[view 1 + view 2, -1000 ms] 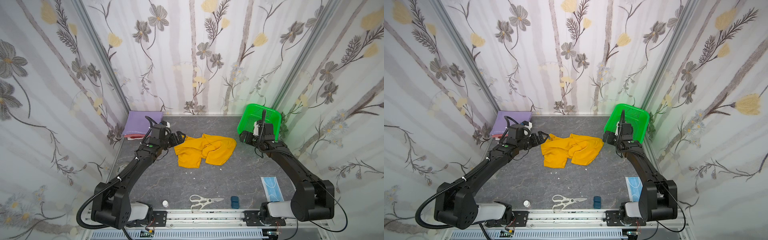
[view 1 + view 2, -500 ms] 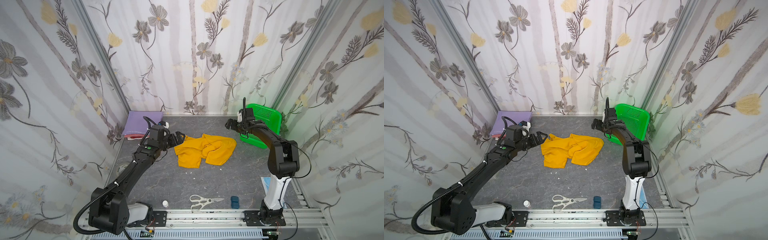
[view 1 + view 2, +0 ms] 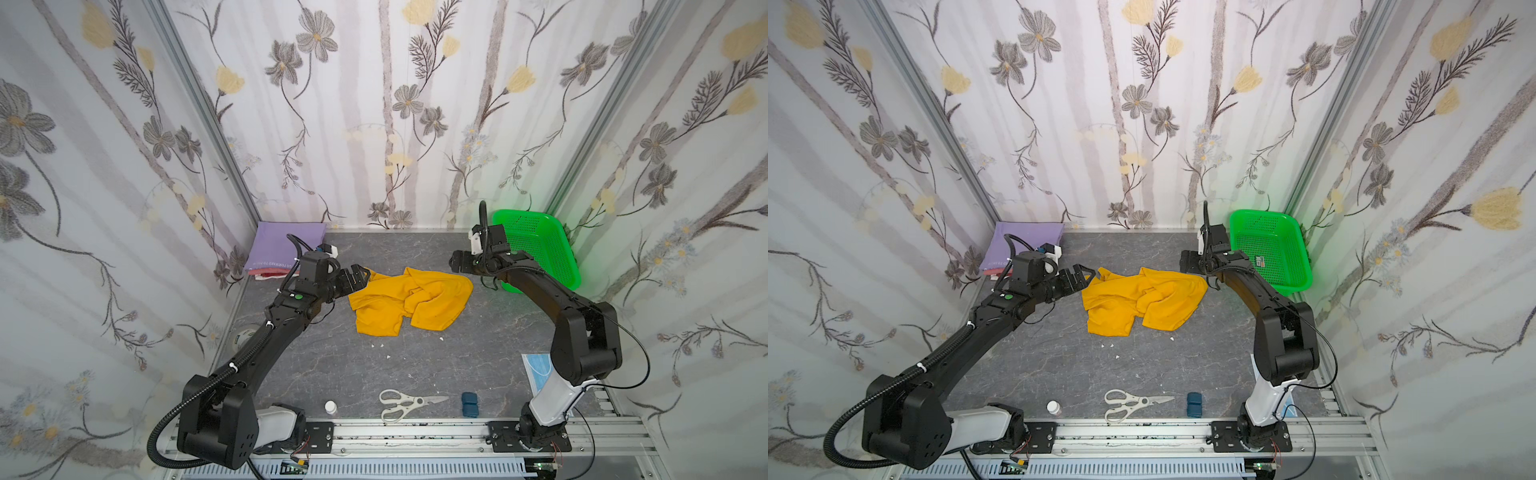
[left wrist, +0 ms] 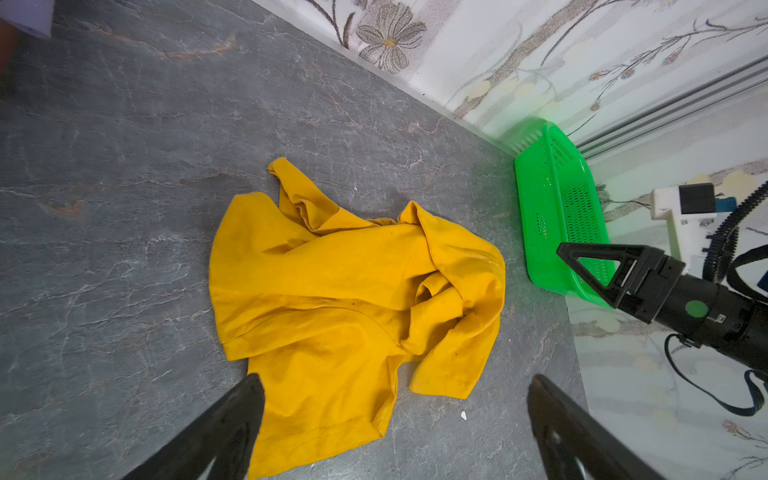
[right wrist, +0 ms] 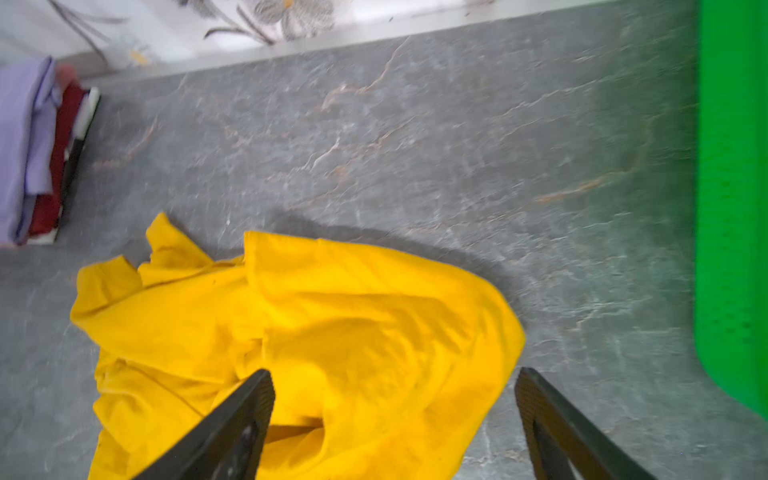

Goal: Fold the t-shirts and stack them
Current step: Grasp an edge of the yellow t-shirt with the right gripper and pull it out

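Left wrist view: my left gripper [image 4: 395,380] stands wide open. Its two dark fingers [image 4: 232,428] are cut off by the frame's edge, so only their upper lengths show. The yellow t-shirt [image 4: 332,291] lies crumpled on the grey stone-patterned table [image 4: 124,166] right ahead of those tips, and its hem reaches into the gap between them. Neither tip touches the cloth.

On the shirt's far side from these fingers is my right gripper [image 4: 582,250]. Only one triangular finger can be made out, in front of the green mesh basket [image 4: 557,216].

The right wrist view is blurred. There my right fingers [image 5: 245,424] are spread apart with nothing clamped, and the shirt's rounded edge lies below and between them. Far ahead of these fingers, past the shirt, sits a folded stack with the lavender t-shirt [image 5: 20,145] on top and a red shirt [image 5: 62,166] under it. Beneath those are a white layer and something dark, too smeared to name. The basket is only a green band beside my outer right finger, its mesh lost in the blur.

In both top views the yellow shirt lies between my two grippers. The left gripper's tips [image 3: 358,274] are at one corner, and the right gripper [image 3: 455,262] is just short of the opposite edge. The lettering on the lavender shirt is too small to read. Well behind my right fingers, a light-blue face mask [image 3: 538,370] is half hidden by that arm. The scissors [image 3: 401,403] lie well behind both pairs of fingers.
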Tool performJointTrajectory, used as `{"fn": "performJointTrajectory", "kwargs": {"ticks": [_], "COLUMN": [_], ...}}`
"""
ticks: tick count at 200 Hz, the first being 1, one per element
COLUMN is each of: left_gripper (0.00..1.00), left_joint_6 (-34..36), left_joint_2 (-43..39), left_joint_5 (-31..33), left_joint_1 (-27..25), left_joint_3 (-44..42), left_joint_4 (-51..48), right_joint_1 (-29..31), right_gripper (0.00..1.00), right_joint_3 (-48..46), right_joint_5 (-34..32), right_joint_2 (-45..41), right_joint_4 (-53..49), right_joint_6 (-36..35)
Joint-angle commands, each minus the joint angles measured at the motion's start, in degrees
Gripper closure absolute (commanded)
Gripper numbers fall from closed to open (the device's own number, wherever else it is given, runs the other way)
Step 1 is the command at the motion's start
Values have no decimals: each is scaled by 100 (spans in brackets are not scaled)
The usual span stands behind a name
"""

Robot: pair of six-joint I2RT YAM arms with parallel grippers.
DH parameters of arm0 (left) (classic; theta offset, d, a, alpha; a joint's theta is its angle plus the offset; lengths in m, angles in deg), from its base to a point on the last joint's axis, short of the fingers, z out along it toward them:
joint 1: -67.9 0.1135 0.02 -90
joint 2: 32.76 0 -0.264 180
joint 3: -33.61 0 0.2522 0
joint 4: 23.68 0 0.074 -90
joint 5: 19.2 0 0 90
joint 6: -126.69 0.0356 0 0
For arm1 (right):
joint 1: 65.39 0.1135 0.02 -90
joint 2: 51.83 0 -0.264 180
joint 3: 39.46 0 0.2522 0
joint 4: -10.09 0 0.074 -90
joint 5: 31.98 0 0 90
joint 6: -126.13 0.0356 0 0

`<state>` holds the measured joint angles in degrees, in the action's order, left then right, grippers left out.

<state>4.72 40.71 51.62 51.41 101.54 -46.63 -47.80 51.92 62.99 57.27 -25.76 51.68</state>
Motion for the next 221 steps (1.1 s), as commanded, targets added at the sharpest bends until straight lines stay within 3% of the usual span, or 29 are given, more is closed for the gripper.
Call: {"fn": "performJointTrajectory", "kwargs": {"ticks": [1, 46, 71, 120, 138, 162, 194, 221], "left_gripper": [0, 0, 0, 0, 0, 0, 0, 0], "left_joint_6": [-48, -100, -152, -119, -134, -121, -125, -134], "left_joint_2": [-83, -98, -66, -95, -71, -100, -101, -96], "left_joint_5": [54, 109, 69, 101, 90, 90, 90, 72], "left_joint_1": [5, 1, -1, 2, 4, 10, 31, 30], "left_joint_3": [-11, -39, -84, -135, -135, -144, -161, -169], "left_joint_4": [91, 168, 252, 248, 284, 286, 321, 350], "right_joint_1": [531, 1931, 2169, 2635, 2882, 2914, 2926, 2909], "right_gripper": [12, 14, 18, 27, 36, 55, 64, 87], "right_joint_3": [-400, -1391, -1428, -964, -851, -738, -797, -842], "right_joint_5": [-130, -796, -877, -1235, -1331, -1569, -1710, -1950], "right_joint_2": [-108, -320, -89, 469, 662, 879, 1004, 1014], "right_joint_4": [-82, 386, 652, 332, 259, 79, -25, -204], "right_joint_6": [27, 1043, 1443, 1445, 1523, 1643, 1606, 1550]}}
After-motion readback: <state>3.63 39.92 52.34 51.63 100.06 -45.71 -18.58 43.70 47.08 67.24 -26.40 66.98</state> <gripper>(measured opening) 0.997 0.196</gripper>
